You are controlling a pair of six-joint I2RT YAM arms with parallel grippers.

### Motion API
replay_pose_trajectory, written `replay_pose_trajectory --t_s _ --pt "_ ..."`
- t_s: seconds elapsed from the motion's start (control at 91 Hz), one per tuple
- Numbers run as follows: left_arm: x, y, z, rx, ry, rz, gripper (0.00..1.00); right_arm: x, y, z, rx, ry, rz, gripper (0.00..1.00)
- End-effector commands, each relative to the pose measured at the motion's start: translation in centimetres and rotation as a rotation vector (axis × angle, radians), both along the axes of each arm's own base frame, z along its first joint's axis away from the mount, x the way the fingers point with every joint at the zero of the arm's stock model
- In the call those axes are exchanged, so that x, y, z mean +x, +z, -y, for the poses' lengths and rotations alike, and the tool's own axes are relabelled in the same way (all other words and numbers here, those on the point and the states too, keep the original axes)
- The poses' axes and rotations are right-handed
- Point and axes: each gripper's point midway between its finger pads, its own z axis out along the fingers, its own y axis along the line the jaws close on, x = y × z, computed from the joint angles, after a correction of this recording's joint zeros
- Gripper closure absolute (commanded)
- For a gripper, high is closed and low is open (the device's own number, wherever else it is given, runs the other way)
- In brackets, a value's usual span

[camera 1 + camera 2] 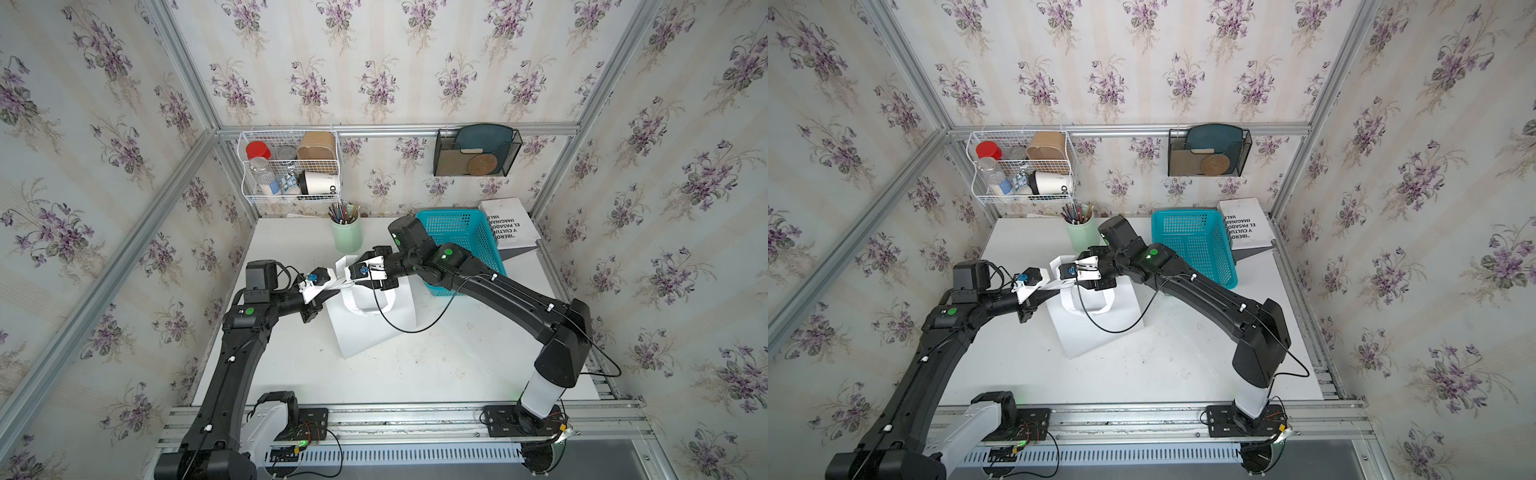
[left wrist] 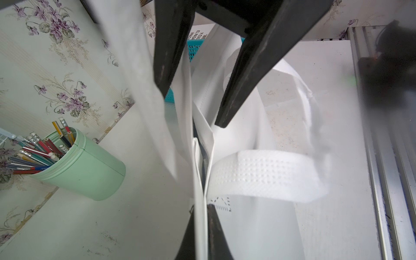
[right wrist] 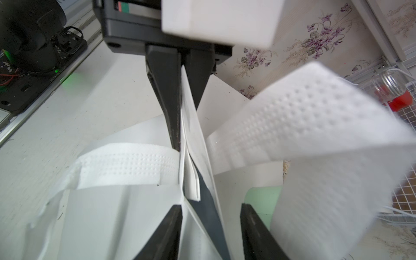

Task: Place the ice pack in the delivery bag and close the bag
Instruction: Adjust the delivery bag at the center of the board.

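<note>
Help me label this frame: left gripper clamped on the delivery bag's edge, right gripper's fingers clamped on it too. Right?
No: the right gripper has its fingers apart, straddling the edge of the delivery bag, as the right wrist view shows. The left gripper is clamped.

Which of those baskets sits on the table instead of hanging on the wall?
The turquoise plastic basket, on the tabletop; the white wire basket and black mesh holder both hang on the wall.

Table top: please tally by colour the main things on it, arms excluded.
White: 2, the tall white delivery bag with loop handles and the white printed book
Turquoise: 1, the perforated plastic basket
Green: 1, the mint-green round pencil cup
Total: 4
</note>
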Motion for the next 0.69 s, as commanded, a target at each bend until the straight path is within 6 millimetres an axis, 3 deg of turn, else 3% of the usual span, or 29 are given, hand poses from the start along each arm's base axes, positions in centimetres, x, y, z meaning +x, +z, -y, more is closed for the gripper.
replay_pose_trajectory --t_s 0.0,0.45,0.681 --pt "-0.2 0.3 0.0 0.010 -0.016 0.023 1.00 0.1 -0.4 0.5 -0.028 -0.017 -0.005 0.57" --pt "-0.1 0.4 0.0 -0.009 0.006 0.003 1.00 1.6 0.6 0.2 -0.007 -0.085 0.056 0.99" --pt "0.9 0.3 -0.4 -0.042 0.085 -0.063 1.00 0.7 0.1 0.4 -0.011 -0.080 0.060 1.00"
